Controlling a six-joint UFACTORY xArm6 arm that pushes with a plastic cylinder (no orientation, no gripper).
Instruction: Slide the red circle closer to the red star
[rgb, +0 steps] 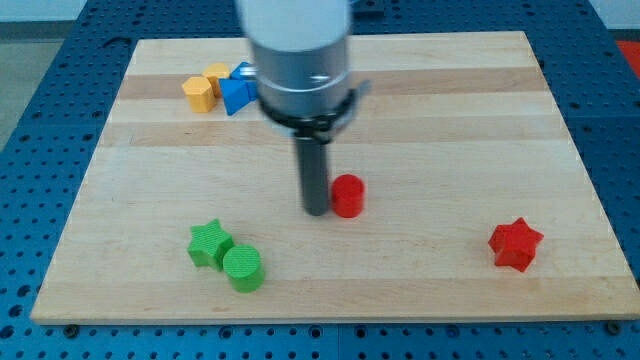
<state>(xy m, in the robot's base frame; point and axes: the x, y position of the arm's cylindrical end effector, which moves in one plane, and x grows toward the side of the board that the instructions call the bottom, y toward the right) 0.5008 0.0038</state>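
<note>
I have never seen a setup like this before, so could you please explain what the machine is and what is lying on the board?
This is one camera picture looking down at a wooden board on a blue perforated table. The grey cylinder coming in from the view's top is the end of a robot arm. It has no hand and holds nothing: it ends in a dark rod, and my tip slides on the board to push blocks.

My tip stands right at the left side of the red circle; whether they touch is hard to tell. The red star lies apart, toward the view's lower right. Toward the lower left, a green star and a green circle sit together. At the upper left is a cluster: an orange block, a yellow block and blue blocks partly hidden by the arm.
</note>
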